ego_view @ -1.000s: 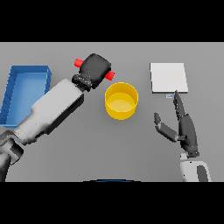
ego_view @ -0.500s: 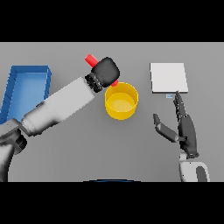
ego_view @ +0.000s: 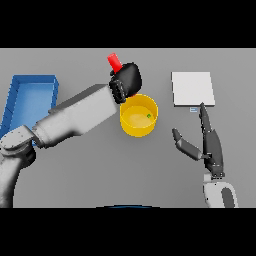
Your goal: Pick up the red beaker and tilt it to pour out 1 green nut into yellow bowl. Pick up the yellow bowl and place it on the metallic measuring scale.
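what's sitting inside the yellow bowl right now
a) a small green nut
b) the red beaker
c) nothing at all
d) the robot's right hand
a: a small green nut lies on the inner floor of the yellow bowl, while the left hand holds the red beaker above the bowl's far rim and the right hand shows off to the side, near the scale.

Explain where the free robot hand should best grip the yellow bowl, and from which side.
Probably the yellow bowl by its right rim, approached from the right: the left robot hand tilts the red beaker over the left rim, while the open right robot hand waits on the clear side.
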`<state>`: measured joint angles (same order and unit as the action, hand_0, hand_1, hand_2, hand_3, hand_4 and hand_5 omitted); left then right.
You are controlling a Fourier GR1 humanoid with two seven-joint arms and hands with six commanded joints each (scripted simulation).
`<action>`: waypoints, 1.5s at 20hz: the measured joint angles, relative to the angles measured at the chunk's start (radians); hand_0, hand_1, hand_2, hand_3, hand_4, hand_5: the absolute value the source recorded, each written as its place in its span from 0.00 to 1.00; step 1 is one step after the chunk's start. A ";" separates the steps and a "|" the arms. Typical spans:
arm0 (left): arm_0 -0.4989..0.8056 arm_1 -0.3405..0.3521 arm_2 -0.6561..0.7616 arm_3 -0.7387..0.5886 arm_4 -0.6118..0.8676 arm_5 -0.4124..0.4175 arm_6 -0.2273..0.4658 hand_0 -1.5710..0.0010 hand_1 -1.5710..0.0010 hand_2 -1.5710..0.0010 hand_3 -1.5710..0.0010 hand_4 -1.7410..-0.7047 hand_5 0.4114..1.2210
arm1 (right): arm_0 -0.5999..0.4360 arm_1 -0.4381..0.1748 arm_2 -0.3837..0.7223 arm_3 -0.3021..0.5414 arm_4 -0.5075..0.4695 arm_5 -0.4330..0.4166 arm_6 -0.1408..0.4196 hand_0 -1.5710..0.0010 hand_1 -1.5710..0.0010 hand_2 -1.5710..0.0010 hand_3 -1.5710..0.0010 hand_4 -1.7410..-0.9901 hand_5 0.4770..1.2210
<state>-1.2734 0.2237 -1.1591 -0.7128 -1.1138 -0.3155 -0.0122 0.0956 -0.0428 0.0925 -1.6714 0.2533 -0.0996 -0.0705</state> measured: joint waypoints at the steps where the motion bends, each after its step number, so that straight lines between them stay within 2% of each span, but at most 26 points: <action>1: -0.010 -0.009 -0.017 0.013 -0.009 0.009 -0.010 0.00 0.00 0.00 0.00 0.01 1.00 | -0.004 0.001 -0.003 0.006 -0.007 0.002 0.000 1.00 1.00 1.00 1.00 0.70 0.15; 7: -0.059 -0.013 -0.118 0.035 -0.056 0.031 -0.063 0.00 0.00 0.00 0.00 0.01 1.00 | -0.007 -0.002 -0.002 0.013 -0.004 0.004 -0.022 1.00 1.00 1.00 1.00 0.71 0.16; 11: -0.148 0.002 -0.106 0.051 -0.030 0.022 -0.102 0.00 0.00 0.00 0.00 0.01 1.00 | -0.008 0.002 0.006 0.018 0.011 -0.003 -0.029 1.00 1.00 1.00 1.00 0.71 0.15; 12: -0.171 0.020 -0.095 0.064 -0.023 0.043 -0.105 0.00 0.00 0.00 0.05 0.01 1.00 | -0.014 0.003 0.007 0.011 0.014 -0.007 -0.032 1.00 1.00 1.00 1.00 0.72 0.15; 13: -0.193 0.032 -0.082 0.077 -0.013 0.061 -0.108 0.00 0.00 0.11 0.04 0.06 1.00 | -0.006 0.003 0.013 0.004 0.024 -0.011 -0.038 1.00 1.00 1.00 1.00 0.72 0.15; 15: -0.263 0.056 -0.040 0.122 0.015 0.086 -0.108 0.00 0.00 0.07 0.34 0.04 1.00 | -0.006 0.006 0.016 -0.002 0.024 -0.010 -0.026 1.00 1.00 1.00 1.00 0.74 0.16; 17: -0.312 0.087 0.001 0.159 0.053 0.104 -0.127 0.00 0.00 0.04 0.22 0.03 1.00 | -0.012 0.009 0.004 0.023 -0.005 0.003 -0.019 1.00 1.00 1.00 1.00 0.75 0.16; 19: -0.364 0.098 0.062 0.245 0.102 0.102 -0.086 0.00 0.00 0.03 0.14 0.03 1.00 | -0.007 0.003 -0.005 0.018 -0.028 0.017 -0.046 1.00 1.00 1.00 1.00 0.74 0.16; 20: -0.382 0.107 0.097 0.286 0.136 0.113 -0.084 0.00 0.00 0.02 0.11 0.02 1.00 | -0.026 0.006 -0.010 0.014 -0.042 0.019 -0.030 1.00 1.00 1.00 1.00 0.73 0.16; 21: -0.385 0.130 0.141 0.314 0.185 0.112 -0.078 0.00 0.00 0.02 0.12 0.02 1.00 | -0.029 0.003 -0.011 0.014 -0.047 0.025 -0.032 1.00 1.00 1.00 1.00 0.72 0.16; 24: -0.375 0.175 0.310 0.433 0.359 0.131 0.043 0.00 0.00 0.01 0.13 0.01 1.00 | -0.015 -0.001 -0.006 0.009 -0.050 0.035 -0.050 1.00 1.00 1.00 1.00 0.69 0.15; 25: -0.369 0.192 0.363 0.459 0.419 0.149 0.061 0.00 0.00 0.01 0.13 0.01 1.00 | -0.009 0.000 -0.003 0.001 -0.056 0.042 -0.053 1.00 1.00 1.00 1.00 0.69 0.15; 30: -0.238 0.309 0.550 0.494 0.683 0.283 0.046 0.00 0.00 0.00 0.09 0.00 1.00 | -0.033 -0.017 -0.022 0.048 -0.067 0.047 -0.073 1.00 1.00 1.00 1.00 0.69 0.15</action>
<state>-1.5111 0.5329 -0.6089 -0.2189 -0.4304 -0.0323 0.0341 0.0621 -0.0596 0.0703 -1.6232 0.1861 -0.0522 -0.1434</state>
